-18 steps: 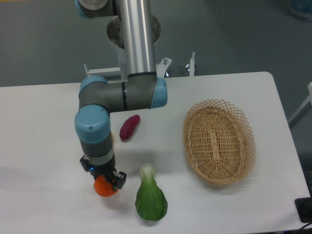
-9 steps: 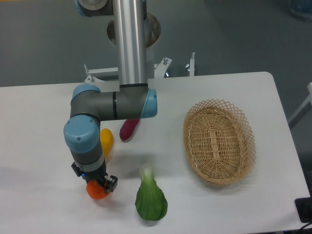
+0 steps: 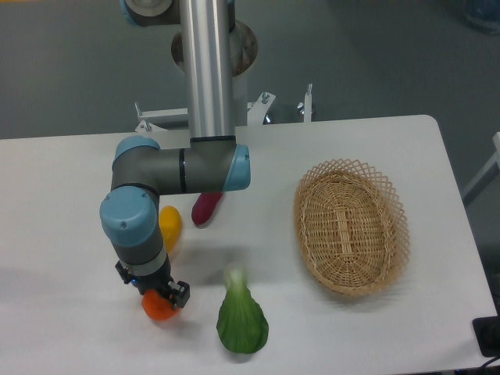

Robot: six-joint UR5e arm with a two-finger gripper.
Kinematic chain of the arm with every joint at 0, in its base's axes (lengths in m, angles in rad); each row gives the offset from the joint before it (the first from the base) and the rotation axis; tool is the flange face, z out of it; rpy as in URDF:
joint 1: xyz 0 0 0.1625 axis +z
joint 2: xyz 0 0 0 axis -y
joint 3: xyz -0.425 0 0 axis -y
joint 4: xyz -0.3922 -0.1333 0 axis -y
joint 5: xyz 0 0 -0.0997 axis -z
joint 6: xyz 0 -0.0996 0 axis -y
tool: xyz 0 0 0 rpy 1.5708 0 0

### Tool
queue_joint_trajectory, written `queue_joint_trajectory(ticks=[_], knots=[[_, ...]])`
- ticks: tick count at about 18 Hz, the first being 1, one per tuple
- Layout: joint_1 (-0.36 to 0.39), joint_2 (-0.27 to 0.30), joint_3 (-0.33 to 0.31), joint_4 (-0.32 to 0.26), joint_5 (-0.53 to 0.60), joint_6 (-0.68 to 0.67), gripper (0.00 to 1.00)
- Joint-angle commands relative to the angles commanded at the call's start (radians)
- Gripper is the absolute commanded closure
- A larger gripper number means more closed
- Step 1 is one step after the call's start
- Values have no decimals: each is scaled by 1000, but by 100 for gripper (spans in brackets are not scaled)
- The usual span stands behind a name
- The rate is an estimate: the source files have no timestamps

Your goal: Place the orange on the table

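Orange clenched in my gripper, low over the table.
It looks light, firm and smooth, likely to roll; I'd hold across its middle.

One basket, perhaps four produce items.

White table carries a wicker basket, bok choy, purple fruit — perhaps a sweet potato — and yellow fruit.
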Motion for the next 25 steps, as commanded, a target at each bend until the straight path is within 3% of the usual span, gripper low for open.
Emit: queue_joint_trajectory(ticks=[7, 11, 15, 21, 25], knots=[[5, 26, 29, -6, -3, 6, 0], [67, 72, 20, -14, -5, 52, 0], [165, 139, 11, -38, -11, 187, 0], [245, 169, 22, -74, -75, 262, 0], [261, 179, 12, -92, -74, 308, 0]])
